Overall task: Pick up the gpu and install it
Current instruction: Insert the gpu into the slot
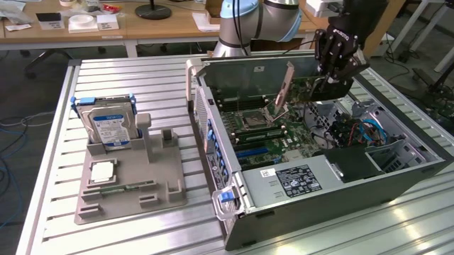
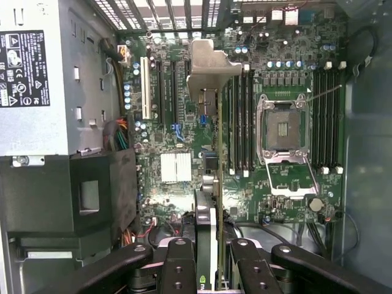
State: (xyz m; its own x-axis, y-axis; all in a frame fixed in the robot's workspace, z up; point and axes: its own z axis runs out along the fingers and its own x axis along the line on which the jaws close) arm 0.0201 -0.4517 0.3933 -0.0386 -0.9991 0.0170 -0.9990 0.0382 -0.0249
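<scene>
Fingers [image 2: 177,264] of the black robot gripper [image 1: 335,78] are clamped on the gpu [image 1: 312,90], a thin flat circuit card with a dark board, a green edge and a metal bracket at one end. The card stands on its long edge, gripped at the end away from the bracket, with one finger pressed to each face.

It hangs over the open grey computer case [image 1: 319,204], which lies on its side with the green motherboard [image 2: 174,131] facing up. In the exterior view the card sits high in the case, near the far wall. Its bracket end points down toward the board and the exterior view's left, and it is not seated in any slot.

In the wrist view the card is seen edge-on. It runs above the strip of board between the long expansion slots [image 2: 162,86] and the black memory slots [image 2: 239,116]. The silver square processor socket [image 2: 285,125] lies past those memory slots. A silver power supply box with a black label [image 2: 37,79] fills the corner of the case beyond the expansion slots.

The case rests on a slatted aluminium table [image 1: 127,79]. Well apart from it, toward the exterior view's left, sits a grey plastic holder tray [image 1: 159,178]. A silver hard drive with a blue-white label [image 1: 106,127] stands upright in it. A small square silver chip [image 1: 103,170] and a small green memory stick [image 1: 119,187] lie flat on it.
</scene>
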